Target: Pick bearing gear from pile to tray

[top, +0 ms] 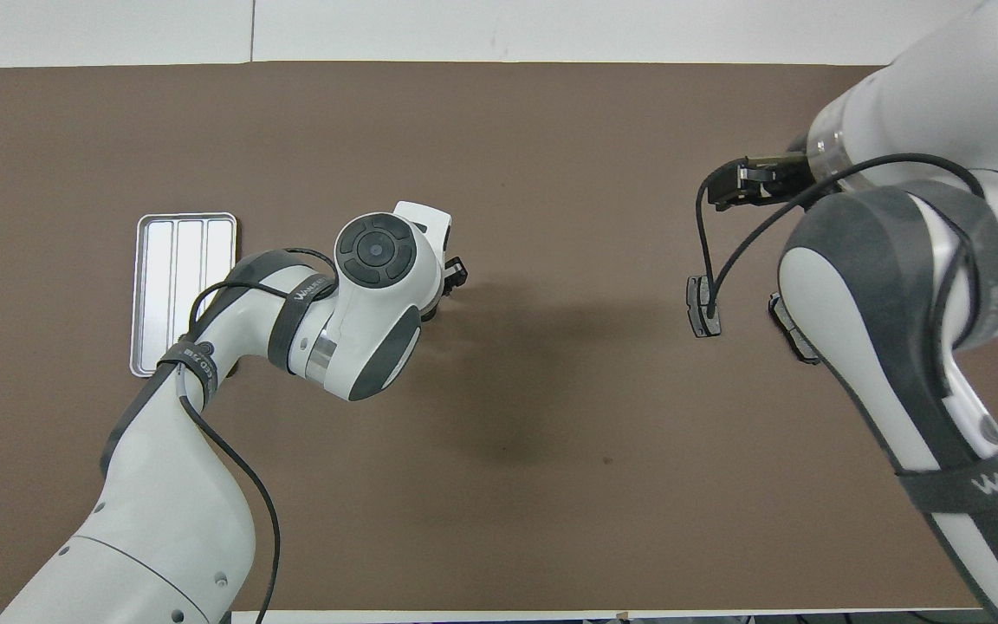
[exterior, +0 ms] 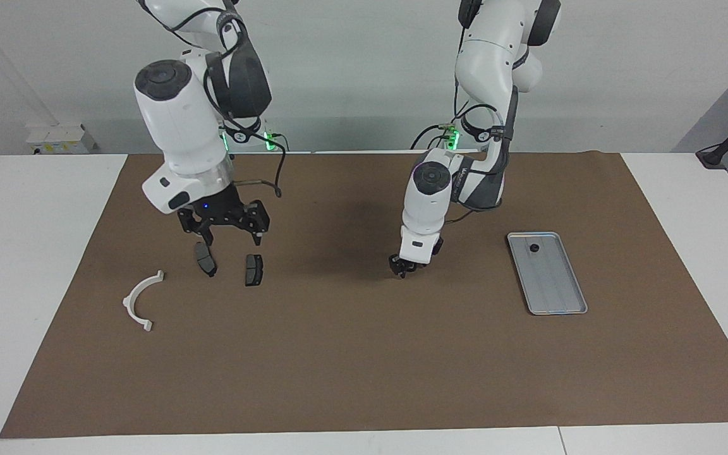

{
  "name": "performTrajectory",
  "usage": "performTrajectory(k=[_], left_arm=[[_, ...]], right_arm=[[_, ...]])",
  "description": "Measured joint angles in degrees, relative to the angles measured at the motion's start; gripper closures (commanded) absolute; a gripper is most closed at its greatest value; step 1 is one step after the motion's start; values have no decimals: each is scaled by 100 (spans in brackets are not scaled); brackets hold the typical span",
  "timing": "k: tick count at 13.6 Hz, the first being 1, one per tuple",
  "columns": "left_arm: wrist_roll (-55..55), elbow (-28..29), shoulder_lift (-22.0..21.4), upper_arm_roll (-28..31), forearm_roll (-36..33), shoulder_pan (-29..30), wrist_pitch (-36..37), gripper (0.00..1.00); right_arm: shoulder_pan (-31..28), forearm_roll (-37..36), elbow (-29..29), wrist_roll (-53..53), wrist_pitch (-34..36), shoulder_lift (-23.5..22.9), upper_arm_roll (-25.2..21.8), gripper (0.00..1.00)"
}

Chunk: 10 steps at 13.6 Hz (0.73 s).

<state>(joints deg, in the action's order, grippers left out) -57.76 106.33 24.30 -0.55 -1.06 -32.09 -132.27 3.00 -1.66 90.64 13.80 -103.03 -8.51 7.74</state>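
1. Tray [exterior: 547, 273] sits at my left arm's end of the mat, one small black piece [exterior: 534, 248] in it.
2. My left gripper [exterior: 402, 268] is low on the mat; I cannot tell its fingers' state.
3. My right gripper [exterior: 226, 229] hangs open above two brake pads [exterior: 230, 264], empty.
4. White bracket [exterior: 141, 301] lies beside them.

facing: high, toward robots | overhead: steep, forward-down | shared: brown mat [exterior: 364, 354]
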Motion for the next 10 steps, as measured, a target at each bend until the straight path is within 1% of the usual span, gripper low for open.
performTrajectory(k=[2,3,4,5,6,7,8,10], left_arm=[[-41,67,-1,0,0,-14,-79,31],[-44,75,-2,1,0,-14,-79,33],[-49,82,-5,1,0,-14,-79,43],[-50,86,-9,2,-1,-14,-80,60],[-54,88,-15,4,-3,-14,-79,83],[-55,90,-38,9,-6,-13,-72,97],[-55,98,-55,14,-10,-13,-61,100],[-55,100,-59,17,-10,-13,-48,100]], right_arm=[[-112,3,183,-214,504,522,1,0],[-141,3,231,-398,681,708,1,0],[-165,4,265,-619,795,848,1,0],[-197,4,286,-850,871,953,0,0],[-241,4,298,-1081,916,1035,-3,0],[-288,4,303,-1299,968,1108,-7,0],[-326,4,305,-1484,1021,1182,-18,0],[-342,4,305,-1675,1146,1323,-91,0]])
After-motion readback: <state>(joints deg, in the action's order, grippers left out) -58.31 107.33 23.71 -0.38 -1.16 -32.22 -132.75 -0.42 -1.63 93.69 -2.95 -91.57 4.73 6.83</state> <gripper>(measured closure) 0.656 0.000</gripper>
